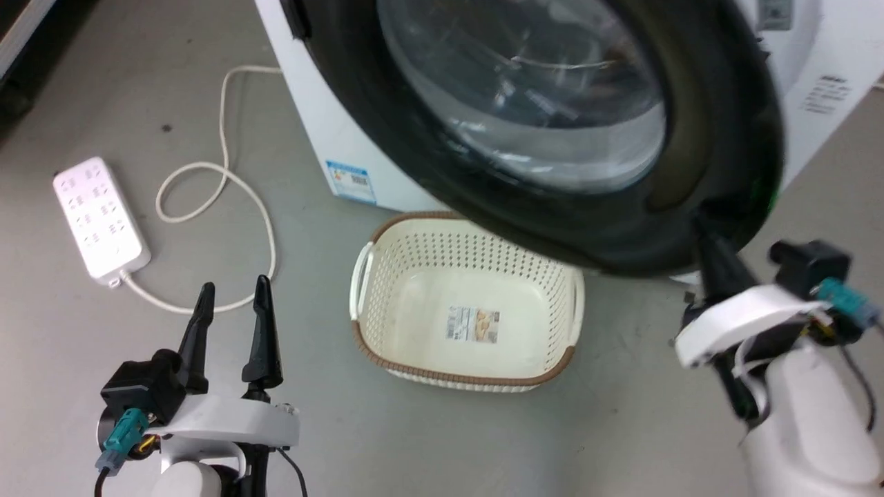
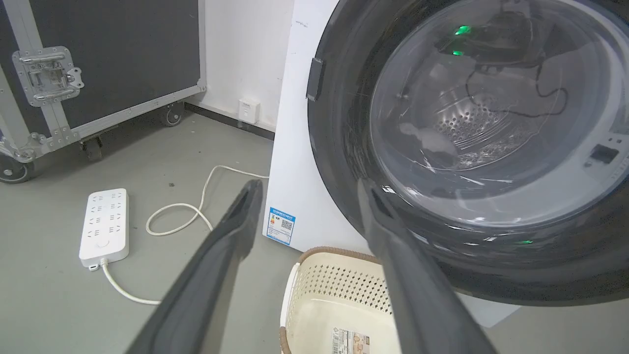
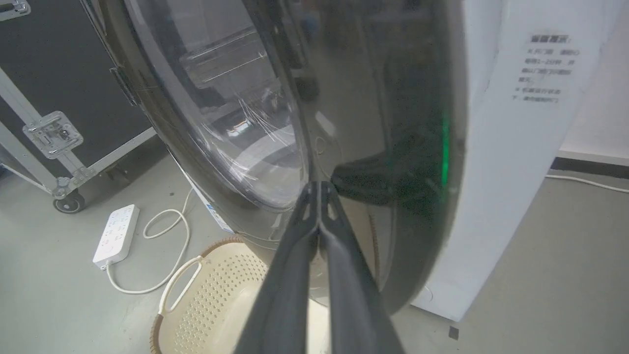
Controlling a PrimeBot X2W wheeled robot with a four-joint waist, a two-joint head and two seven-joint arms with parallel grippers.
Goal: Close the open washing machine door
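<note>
Black-rimmed door [image 3: 393, 98]; right wrist view shows right hand [image 3: 319, 187] pinched together.

glossy black washing machine door [image 1: 394, 131] at the right gripper [image 3: 319, 188], cream brown-edged perforated basket [image 1: 414, 255] ahead of the left gripper [image 1: 233, 284]

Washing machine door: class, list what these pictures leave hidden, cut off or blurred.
Top of the washing machine door: cut off by head view's upper edge.
Whether it has latched: right wrist view, its rim hides this.
Contact of the right gripper with it: head view, blurred.
Label in the basket: head view, too small to read.
</note>
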